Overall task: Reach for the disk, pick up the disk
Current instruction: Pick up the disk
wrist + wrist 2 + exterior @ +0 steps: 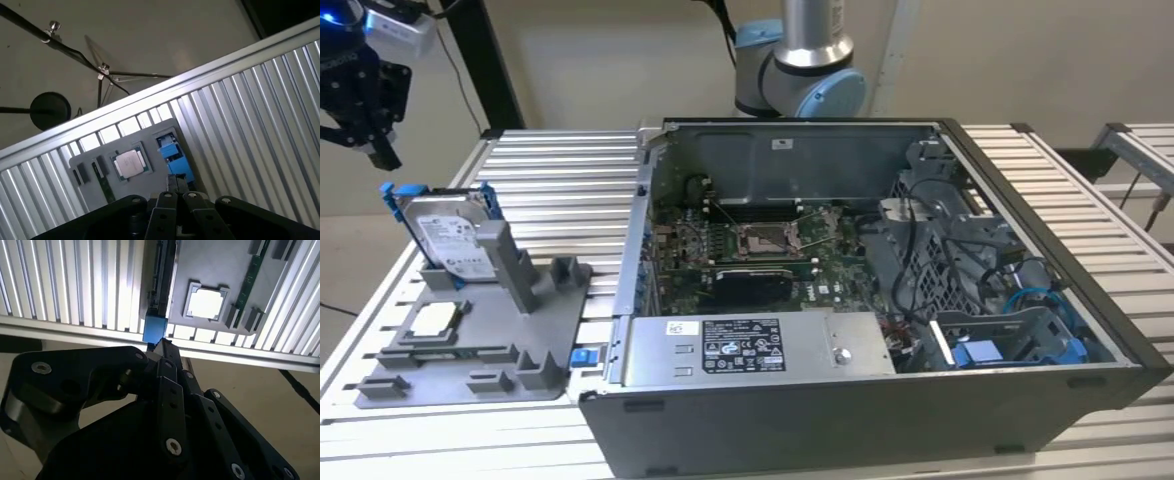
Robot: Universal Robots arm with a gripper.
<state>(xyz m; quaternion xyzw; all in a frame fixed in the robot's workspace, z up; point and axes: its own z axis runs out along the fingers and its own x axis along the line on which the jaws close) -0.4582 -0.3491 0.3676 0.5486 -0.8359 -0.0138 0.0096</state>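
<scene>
The disk (448, 236) stands on edge in a grey fixture (467, 372) at the exterior view's left, its white label facing out and blue rails along its edges. My black gripper (379, 154) hangs above and to the left of it, clear of it, fingers together and holding nothing. In both wrist views I look down past the shut gripper (162, 342) (176, 181) onto the disk's blue-railed top edge (155, 329) (173, 152), which lies just beyond the fingertips.
A small square silver chip (432, 321) (206, 303) (130, 163) lies in the fixture beside the disk. An open computer case (854, 300) fills the slatted table's middle and right. The arm's base (801, 70) stands behind it. The table edge and floor (150, 40) are close by.
</scene>
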